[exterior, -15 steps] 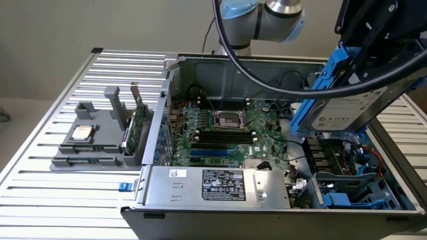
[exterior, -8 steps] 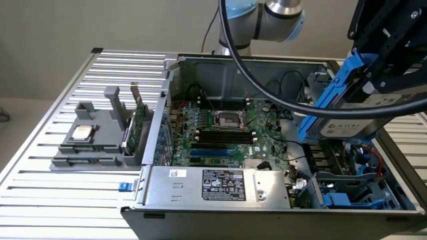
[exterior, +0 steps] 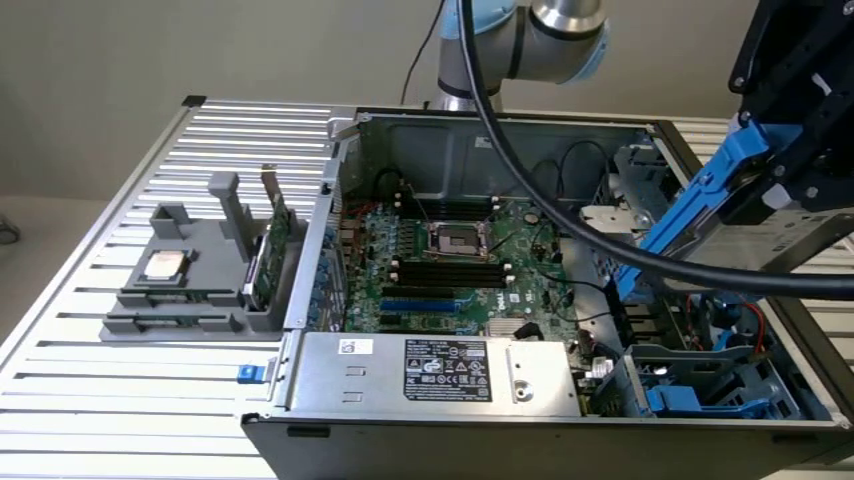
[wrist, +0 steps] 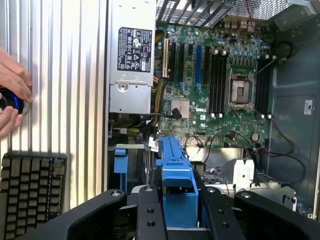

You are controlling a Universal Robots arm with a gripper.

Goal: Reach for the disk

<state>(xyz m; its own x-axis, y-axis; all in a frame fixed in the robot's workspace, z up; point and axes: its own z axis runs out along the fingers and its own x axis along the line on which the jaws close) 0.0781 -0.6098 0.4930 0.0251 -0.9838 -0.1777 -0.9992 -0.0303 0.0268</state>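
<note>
The disk [exterior: 747, 240], a silver-grey drive with a blue carrier rail, hangs tilted above the drive-bay corner of the open computer case, at the exterior view's right. My black gripper [exterior: 787, 180] is opening around it from above. In the wrist view the disk's blue carrier [wrist: 176, 172] sits between my two black fingers [wrist: 150, 215], with the motherboard beyond it.
Inside the open case are the motherboard [exterior: 454, 260], a silver power supply box [exterior: 441, 370] and blue drive bays [exterior: 694, 385]. A grey fixture [exterior: 147, 300] with a CPU chip [exterior: 166, 264] stands on the slatted table. A person's hand [wrist: 12, 80] and a keyboard [wrist: 30, 190] lie beside the case.
</note>
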